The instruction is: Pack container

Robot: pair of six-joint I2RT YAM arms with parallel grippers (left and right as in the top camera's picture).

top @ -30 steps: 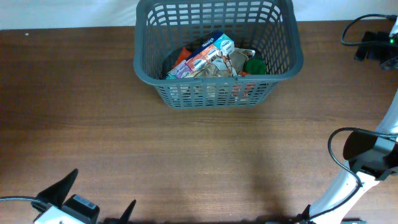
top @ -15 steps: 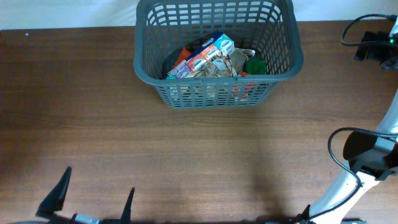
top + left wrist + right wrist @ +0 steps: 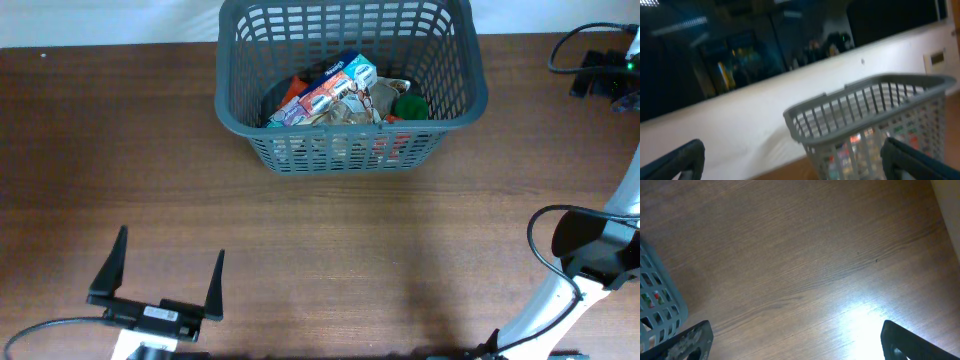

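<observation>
container: large dark grey plastic basket (image 3: pixel 345 150), rectangular with rounded corners and slotted lattice walls. It stands upright at the far middle of the brown wooden table (image 3: pixel 300 230), with its far rim at the table's back edge.
contents: several grocery packs lie heaped inside, below the rim.
- blue and white carton (image 3: pixel 340 80): on top of the heap, lying tilted.
- orange packet (image 3: pixel 292 92): just to the carton's left.
- crumpled pale patterned packet (image 3: pixel 358 108): beside the carton, on its right.
- green round item (image 3: pixel 409 105): at the right end of the heap.
left gripper (image 3: pixel 167 278): at the near left of the table, well apart from the basket. Its two black fingers (image 3: pixel 120 265) are spread wide, with nothing between them and bare wood beneath.
left wrist view: blurred. It looks across at the basket's side, right of centre, and coloured packs show through the lattice. A pale wall and dark panes lie behind, and the fingertips sit in the two lower corners.
right gripper (image 3: pixel 797 342): its black fingertips sit at the two lower corners of the right wrist view, wide apart, with nothing held. There is bare wood with a bright glare patch below, and a corner of the basket shows at the left edge.
right arm (image 3: pixel 560 295): a white link at the near right of the table, seen from overhead. The gripper itself can be made out at the far right in that view.
far right corner: the right gripper (image 3: pixel 598 72) with its cable, held above the table.
</observation>
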